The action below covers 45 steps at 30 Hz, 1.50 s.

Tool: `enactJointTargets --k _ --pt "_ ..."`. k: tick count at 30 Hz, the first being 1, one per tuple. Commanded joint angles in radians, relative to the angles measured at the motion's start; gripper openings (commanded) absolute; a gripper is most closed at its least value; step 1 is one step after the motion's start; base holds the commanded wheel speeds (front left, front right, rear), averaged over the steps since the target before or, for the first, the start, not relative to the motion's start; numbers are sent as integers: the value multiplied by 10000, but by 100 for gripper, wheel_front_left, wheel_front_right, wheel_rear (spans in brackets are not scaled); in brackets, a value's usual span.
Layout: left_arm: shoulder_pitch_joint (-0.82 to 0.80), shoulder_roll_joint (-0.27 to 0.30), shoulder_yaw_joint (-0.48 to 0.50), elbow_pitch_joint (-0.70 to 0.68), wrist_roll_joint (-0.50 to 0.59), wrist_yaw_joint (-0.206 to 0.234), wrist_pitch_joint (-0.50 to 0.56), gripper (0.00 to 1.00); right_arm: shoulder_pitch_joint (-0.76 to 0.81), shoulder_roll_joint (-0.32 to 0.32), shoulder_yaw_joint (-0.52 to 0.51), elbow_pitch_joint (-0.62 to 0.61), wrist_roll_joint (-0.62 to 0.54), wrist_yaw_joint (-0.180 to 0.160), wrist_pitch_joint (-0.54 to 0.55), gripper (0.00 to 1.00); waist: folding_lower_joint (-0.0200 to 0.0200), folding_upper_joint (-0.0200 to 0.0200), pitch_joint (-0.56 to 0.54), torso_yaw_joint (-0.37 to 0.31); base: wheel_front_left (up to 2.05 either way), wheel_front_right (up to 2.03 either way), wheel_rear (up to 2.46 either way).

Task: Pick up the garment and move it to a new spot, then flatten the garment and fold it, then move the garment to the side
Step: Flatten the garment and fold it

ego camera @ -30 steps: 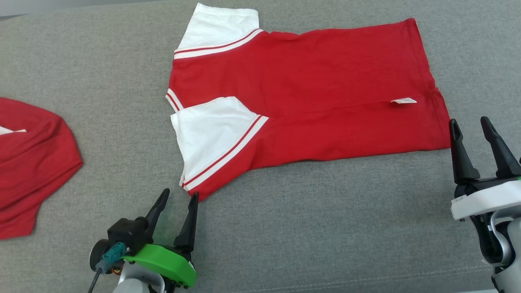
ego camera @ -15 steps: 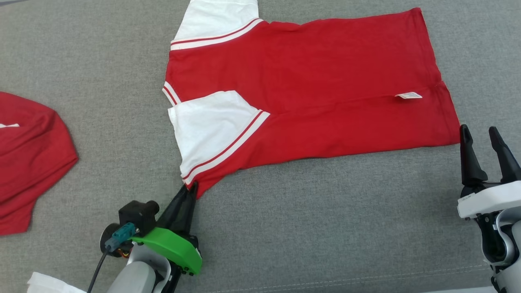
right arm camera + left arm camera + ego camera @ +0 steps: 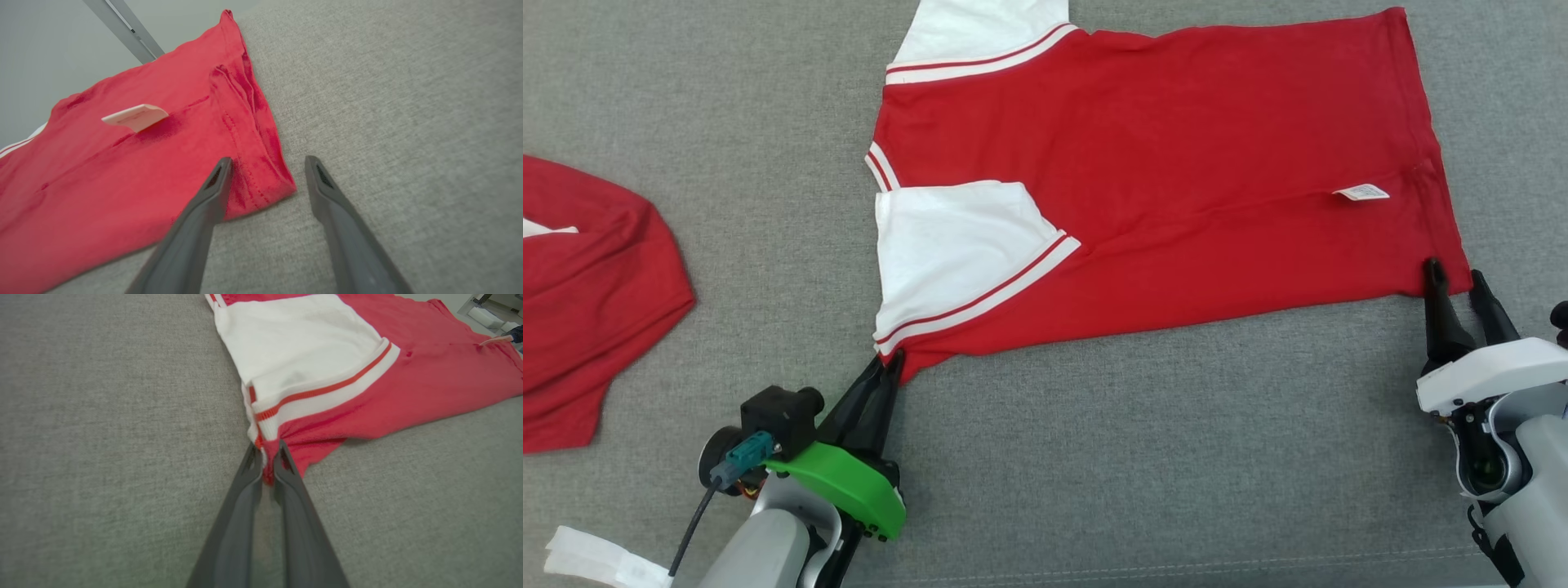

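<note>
The garment (image 3: pixel 1176 188) is a red shirt with white, red-striped sleeves, lying flat and folded lengthwise on the grey fabric surface. My left gripper (image 3: pixel 894 359) is shut on its near left corner, just below the white sleeve cuff. In the left wrist view the red cloth (image 3: pixel 367 375) is pinched between the fingertips of the left gripper (image 3: pixel 267 457). My right gripper (image 3: pixel 1455 273) stands open at the near right hem corner. In the right wrist view the right gripper (image 3: pixel 269 161) has the hem corner of the garment (image 3: pixel 143 163) between its spread fingers. A white label (image 3: pixel 1360 193) lies near that hem.
A second red garment (image 3: pixel 596 302) lies crumpled at the left edge. A white scrap (image 3: pixel 588 559) sits at the lower left by my left arm. A stitched seam (image 3: pixel 1258 559) runs along the surface's near edge. Bare grey surface stretches between the two grippers.
My left gripper closed on the near left corner of the garment. My right gripper moved down until its fingers straddle the hem corner. The head view shifted slightly.
</note>
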Motion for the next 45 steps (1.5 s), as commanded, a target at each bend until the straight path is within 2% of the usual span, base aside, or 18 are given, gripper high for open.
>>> enactJointTargets --k 1,8,16,24,32,33,34,35,36,41,45 --pt "-180 116 -9 4 40 -9 29 0 -138 -65 190 183 278 2 11 0 0 0 27 47 0 0 0" --pt "23 273 -85 -147 35 -11 -9 0 187 -615 336 -288 991 -1 -1 0 0 0 -183 -33 0 0 0" --pt "942 860 -318 -1047 115 198 499 0 1462 -1138 36 -1273 990 -10 -6 0 0 0 -626 -257 0 0 0" --pt "2338 1099 -630 -2329 -334 434 1537 0 2957 -1266 -240 -2023 534 -9 -13 0 0 0 -815 -374 0 0 0" --pt "2911 1273 -707 -2844 -484 780 2022 0 3379 -1182 -182 -1968 351 -9 -13 0 0 0 -1102 -515 0 0 0" --pt "2875 1285 -663 -2846 -403 880 1962 6 3354 -1152 -200 -1952 366 -9 -13 29 0 0 -1141 -524 0 0 0" --pt "2868 1279 -676 -2821 -361 944 1982 33 3346 -1135 -197 -1909 362 -9 -13 86 0 0 -1186 -533 0 0 0" --pt "2879 1257 -703 -2809 -338 1002 2011 51 3349 -1132 -180 -1879 367 -9 -13 100 0 0 -1226 -538 0 0 0" --pt "2879 1229 -711 -2810 -285 1079 1998 100 3330 -1137 -162 -1890 378 -9 -13 100 0 0 -1259 -543 0 0 0" --pt "2965 1117 -802 -3060 -333 1199 2125 100 3263 -1202 -418 -2177 12 -4 -13 100 0 0 -1410 -580 0 0 0" --pt "2829 1340 -496 -3648 -396 1394 2067 100 3187 -1081 -597 -2898 -764 -4 -13 100 0 0 -1480 -630 0 0 0"
